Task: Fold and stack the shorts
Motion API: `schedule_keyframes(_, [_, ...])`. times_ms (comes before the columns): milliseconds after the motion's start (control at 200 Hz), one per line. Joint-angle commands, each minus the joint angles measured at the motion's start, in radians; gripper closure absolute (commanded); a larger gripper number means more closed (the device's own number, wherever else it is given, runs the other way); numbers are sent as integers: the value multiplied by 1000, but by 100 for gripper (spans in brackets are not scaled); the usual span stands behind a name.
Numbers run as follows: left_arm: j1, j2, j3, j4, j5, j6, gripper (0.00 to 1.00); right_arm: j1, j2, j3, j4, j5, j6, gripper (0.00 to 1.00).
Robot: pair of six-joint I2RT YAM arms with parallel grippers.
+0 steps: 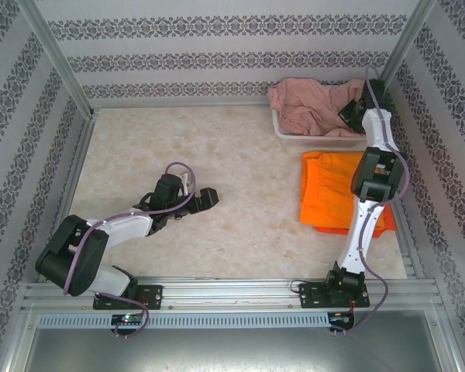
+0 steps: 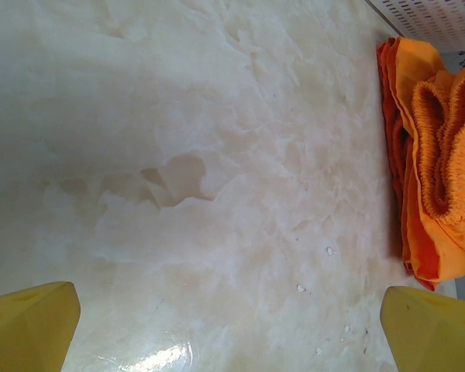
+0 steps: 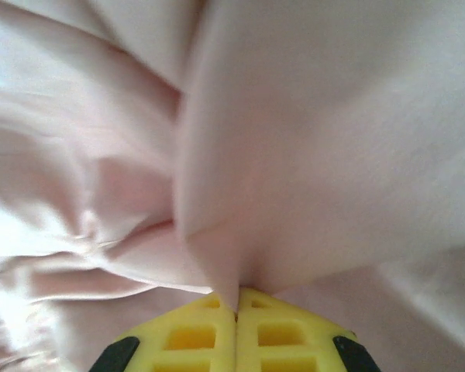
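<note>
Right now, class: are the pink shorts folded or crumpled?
Crumpled: pink shorts lie bunched in the basket, a fold pinched by the right hand.

A white perforated basket (image 1: pixel 318 141) sat directly below the right gripper (image 1: pixel 350 111), well off to the far right of the left gripper (image 1: pixel 211 198). Pale marbled tabletop (image 1: pixel 217 147) spread beneath the left gripper. Patterned walls (image 1: pixel 217 46) rose beyond both.

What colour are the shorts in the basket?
Dusty pink; the shorts show best in the top external view, heaped in the basket.
</note>
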Motion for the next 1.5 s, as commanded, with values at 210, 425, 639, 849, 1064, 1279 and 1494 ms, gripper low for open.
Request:
schedule_keyframes(210, [11,-87,-34,2,-18,-8,0,51,-422,-262,330,-124,178,100])
schedule_keyframes(425, [10,-99,-34,-12,-23,-3,0,146,-568,-326,464,-139,225,100])
schedule_keyframes(639, [10,-119,-43,-17,-42,3,0,255,-561,-119,543,-245,251,100])
schedule_keyframes(849, [13,-120,-43,-15,-50,4,0,429,-407,319,490,-413,238,100])
schedule_keyframes(1064, [13,-193,-67,-15,-89,5,0,556,-222,734,443,-508,271,100])
schedule_keyframes(1279, [12,-453,-116,-92,-209,8,0,565,-288,496,232,-583,50,58])
schedule_keyframes(1494, [15,-745,-116,-323,-325,-7,0,558,-642,-336,509,-331,-148,28])
